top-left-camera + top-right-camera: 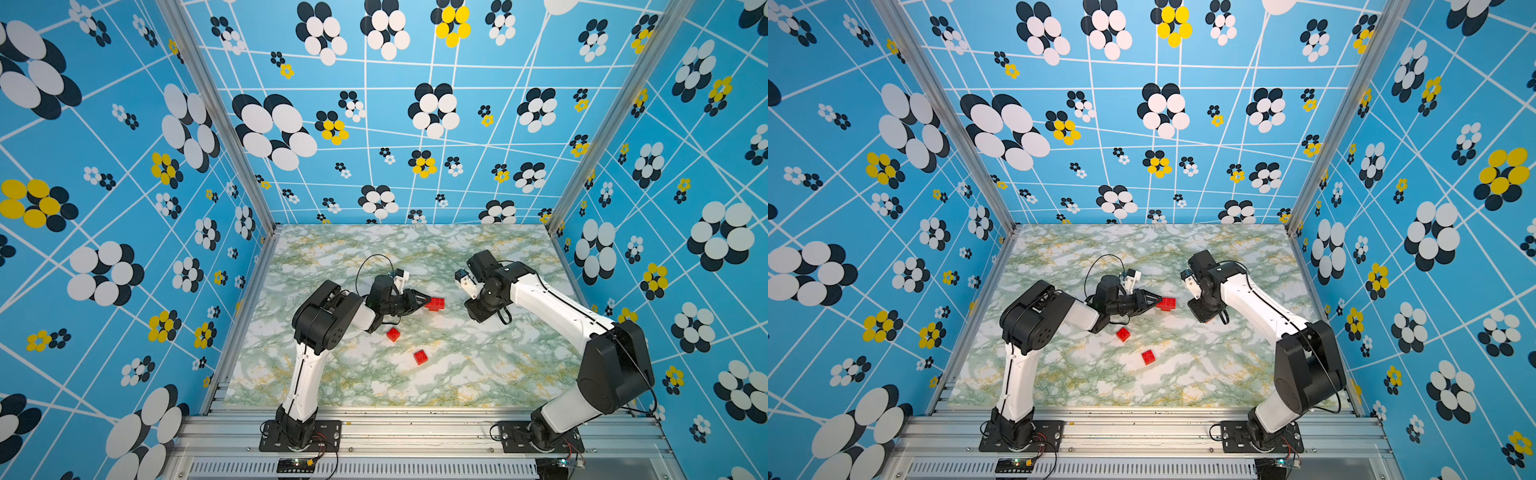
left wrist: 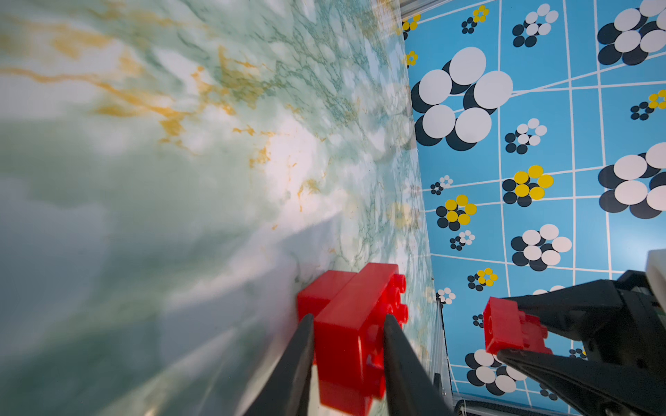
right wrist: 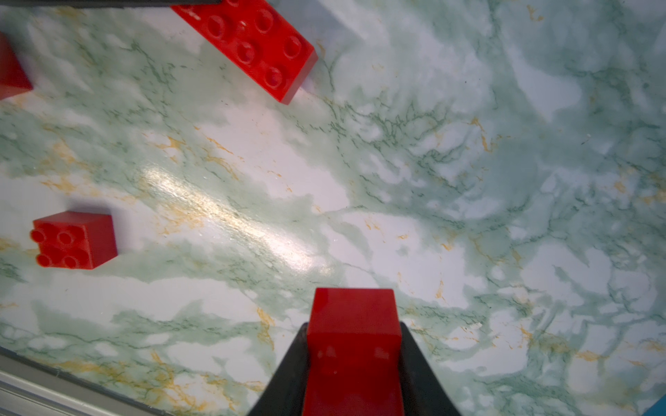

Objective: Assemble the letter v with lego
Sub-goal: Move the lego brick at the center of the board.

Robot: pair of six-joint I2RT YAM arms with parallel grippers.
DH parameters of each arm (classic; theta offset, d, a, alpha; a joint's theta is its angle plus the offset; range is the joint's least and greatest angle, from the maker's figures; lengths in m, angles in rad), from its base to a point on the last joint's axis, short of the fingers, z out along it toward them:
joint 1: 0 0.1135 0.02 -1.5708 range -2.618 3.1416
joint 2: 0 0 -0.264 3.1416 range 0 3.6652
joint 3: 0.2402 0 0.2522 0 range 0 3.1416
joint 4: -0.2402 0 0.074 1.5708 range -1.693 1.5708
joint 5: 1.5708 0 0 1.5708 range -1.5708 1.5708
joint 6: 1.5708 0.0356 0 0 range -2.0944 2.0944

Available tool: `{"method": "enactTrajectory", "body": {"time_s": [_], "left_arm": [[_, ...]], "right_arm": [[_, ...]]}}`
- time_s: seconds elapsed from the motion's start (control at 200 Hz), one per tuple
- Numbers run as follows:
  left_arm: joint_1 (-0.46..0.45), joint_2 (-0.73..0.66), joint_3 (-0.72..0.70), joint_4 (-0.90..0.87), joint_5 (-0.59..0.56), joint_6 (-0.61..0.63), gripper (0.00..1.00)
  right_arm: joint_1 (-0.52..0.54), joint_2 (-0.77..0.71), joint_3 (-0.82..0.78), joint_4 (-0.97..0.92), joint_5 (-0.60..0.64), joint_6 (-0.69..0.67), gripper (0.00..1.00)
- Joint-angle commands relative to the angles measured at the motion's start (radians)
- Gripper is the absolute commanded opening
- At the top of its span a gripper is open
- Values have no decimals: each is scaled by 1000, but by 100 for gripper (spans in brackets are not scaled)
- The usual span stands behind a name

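Left hand [image 1: 427, 300] is clamped on the long brick [image 1: 436, 301] near the middle of the table [image 1: 478, 374], squeezing it from both sides. A squarish brick [image 2: 319, 295] is stuck underneath it. Honestly can't tell if the pair is resting on the table or lifted a hair. Right hand [image 3: 353, 331] is just to the right of it, pinching a small brick [image 3: 355, 324], not touching the long one. One loose brick [image 1: 393, 333] and another spare brick [image 1: 420, 356] lie nearer the front edge.
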Motion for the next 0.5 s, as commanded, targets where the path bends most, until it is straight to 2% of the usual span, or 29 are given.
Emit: {"method": "enactTrajectory", "body": {"time_s": [0.0, 0.26, 0.495], "left_arm": [[0, 2, -5, 0, -5, 0, 32], [28, -28, -34, -9, 4, -10, 28], [55, -106, -82, -83, 2, -50, 28]], "right_arm": [[-7, 16, 4, -16, 13, -19, 1], [-6, 62, 89, -28, -13, -96, 0], [27, 150, 185, -38, -85, -270, 0]]}}
